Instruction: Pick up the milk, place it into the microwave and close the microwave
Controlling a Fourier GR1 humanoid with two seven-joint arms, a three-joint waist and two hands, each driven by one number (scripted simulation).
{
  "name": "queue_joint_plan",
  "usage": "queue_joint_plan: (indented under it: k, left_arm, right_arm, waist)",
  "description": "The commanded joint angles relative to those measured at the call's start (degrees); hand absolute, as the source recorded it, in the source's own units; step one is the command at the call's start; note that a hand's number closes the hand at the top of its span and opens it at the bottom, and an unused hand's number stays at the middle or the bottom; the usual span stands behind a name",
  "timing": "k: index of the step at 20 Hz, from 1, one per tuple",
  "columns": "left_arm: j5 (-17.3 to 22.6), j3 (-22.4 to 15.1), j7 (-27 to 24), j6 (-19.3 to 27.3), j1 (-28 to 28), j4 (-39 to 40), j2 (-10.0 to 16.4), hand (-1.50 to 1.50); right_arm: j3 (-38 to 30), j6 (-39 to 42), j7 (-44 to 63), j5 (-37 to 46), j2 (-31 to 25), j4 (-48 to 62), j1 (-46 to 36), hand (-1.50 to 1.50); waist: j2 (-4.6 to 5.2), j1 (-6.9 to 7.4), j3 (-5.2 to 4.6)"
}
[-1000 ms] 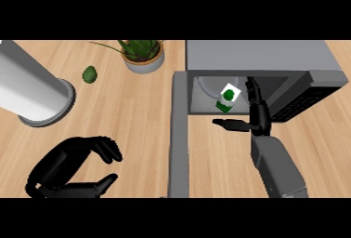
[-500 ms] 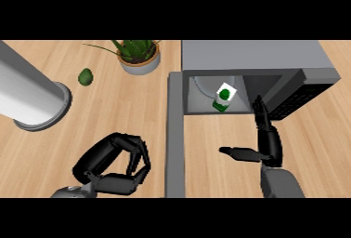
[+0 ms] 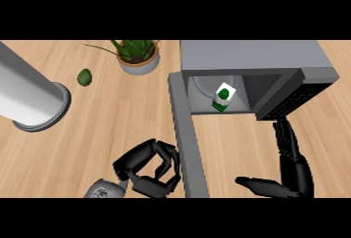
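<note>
Milk (image 3: 224,95) white-green; microwave (image 3: 250,58) grey; counter (image 3: 123,121) wood-grained.

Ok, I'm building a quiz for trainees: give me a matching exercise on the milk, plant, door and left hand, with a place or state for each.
1 milk
2 plant
3 door
4 left hand

A open
B curled, beside the door
C inside the microwave
D left of the microwave

Pairs: 1-C, 2-D, 3-A, 4-B

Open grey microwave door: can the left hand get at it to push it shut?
Probably yes. The black left hand, fingers curled, sits right beside the open grey microwave door on its left side, nothing between them.
</note>
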Motion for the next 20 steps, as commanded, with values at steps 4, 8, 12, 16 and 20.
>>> queue_joint_plan:
  k: [4, 8, 12, 16, 20]
  left_arm:
    - [-2.59, -16.57, -5.0, 9.61, -0.02, 7.51, -0.25, 1.5]
    - [3.66, -26.5, -1.38, 21.68, -7.39, 13.26, -0.24, 1.5]
    - [12.54, -32.94, -1.82, 33.35, -12.26, 16.9, -0.24, 1.5]
    - [20.6, -39.86, 0.51, 44.79, -16.4, 14.29, -0.23, 1.5]
    - [27.11, -39.64, -3.23, 50.06, -19.49, 16.16, -0.2, 1.5]
  right_arm:
    - [-0.55, 1.88, 4.33, -2.77, -2.5, -16.1, 10.98, -1.5]
    - [-1.73, 5.53, 4.76, -6.84, -3.93, -21.69, 14.43, -1.5]
    - [-1.39, 8.61, 10.94, -10.99, -5.7, -29.13, 15.24, -1.5]
    - [-3.45, 10.63, 11.28, -13.84, -7.5, -28.01, 13.16, -1.5]
    - [-3.85, 12.68, 11.89, -16.23, -8.74, -29.25, 11.86, -1.5]
  waist:
    - [0.12, 0.12, -0.01]
    - [0.25, -0.37, 0.0]
    - [0.45, -2.12, -0.11]
    - [0.58, -2.95, -0.08]
    - [1.0, -4.86, -0.17]
